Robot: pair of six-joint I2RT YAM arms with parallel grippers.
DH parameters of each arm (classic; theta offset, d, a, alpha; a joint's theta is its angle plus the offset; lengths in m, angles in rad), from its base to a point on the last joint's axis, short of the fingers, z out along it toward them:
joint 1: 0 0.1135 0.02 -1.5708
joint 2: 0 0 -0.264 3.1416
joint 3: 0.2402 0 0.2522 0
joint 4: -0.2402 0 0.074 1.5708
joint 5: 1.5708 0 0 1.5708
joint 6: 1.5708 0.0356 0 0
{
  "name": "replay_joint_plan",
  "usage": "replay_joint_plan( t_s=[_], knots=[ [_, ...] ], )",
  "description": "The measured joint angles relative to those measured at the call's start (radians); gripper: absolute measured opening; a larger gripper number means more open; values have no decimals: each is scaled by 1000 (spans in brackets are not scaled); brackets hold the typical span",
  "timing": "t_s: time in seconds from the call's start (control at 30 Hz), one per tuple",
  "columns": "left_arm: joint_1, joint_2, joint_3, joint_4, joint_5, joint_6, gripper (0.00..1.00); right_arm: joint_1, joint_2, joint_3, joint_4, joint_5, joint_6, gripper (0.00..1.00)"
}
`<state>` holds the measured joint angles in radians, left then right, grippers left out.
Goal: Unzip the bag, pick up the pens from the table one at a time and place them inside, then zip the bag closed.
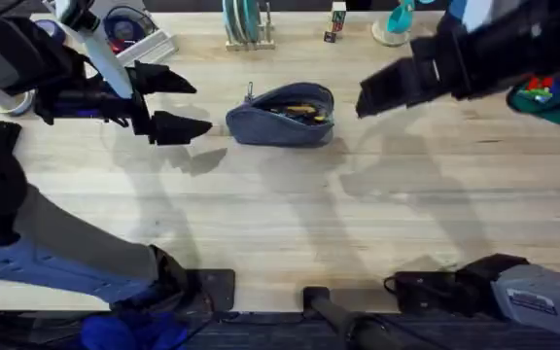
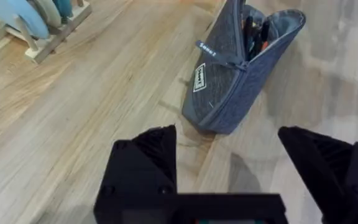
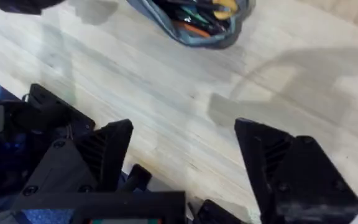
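Pale wooden counter (image 1: 290, 204) stretches out from the arm bases, bare in the near part. Farther out, the left end effector (image 1: 185, 103) hangs with its black fingers spread wide, grasping nothing, just left of the bag (image 1: 281, 115). That blue-grey bag lies mid-counter with its zipper undone, and pens (image 1: 300, 110) show inside the gap. Right of it, the right end effector (image 1: 369, 95) hovers released too, apart from the bag. A rack of plates (image 1: 245, 23) stands at the far edge.
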<state>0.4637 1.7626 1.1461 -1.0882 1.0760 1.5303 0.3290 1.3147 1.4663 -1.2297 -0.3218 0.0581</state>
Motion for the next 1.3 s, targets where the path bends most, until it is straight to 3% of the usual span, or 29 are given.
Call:
replay_joint_plan(
  t_s=[0.2, 0.63, 0.93, 1.3],
  knots=[
    [0, 0, 0, 15, 0, 0, 993, 59, 104, 153, -82, 55, 14, 996],
    [0, 0, 0, 19, 0, 0, 993, 155, 451, 503, -211, 144, 17, 996],
    [0, 0, 0, 19, 0, 0, 993, 199, 567, 611, -199, 152, 17, 996],
    [0, 0, 0, 19, 0, 0, 993, 253, 626, 659, -129, 195, 17, 996]
  ],
)
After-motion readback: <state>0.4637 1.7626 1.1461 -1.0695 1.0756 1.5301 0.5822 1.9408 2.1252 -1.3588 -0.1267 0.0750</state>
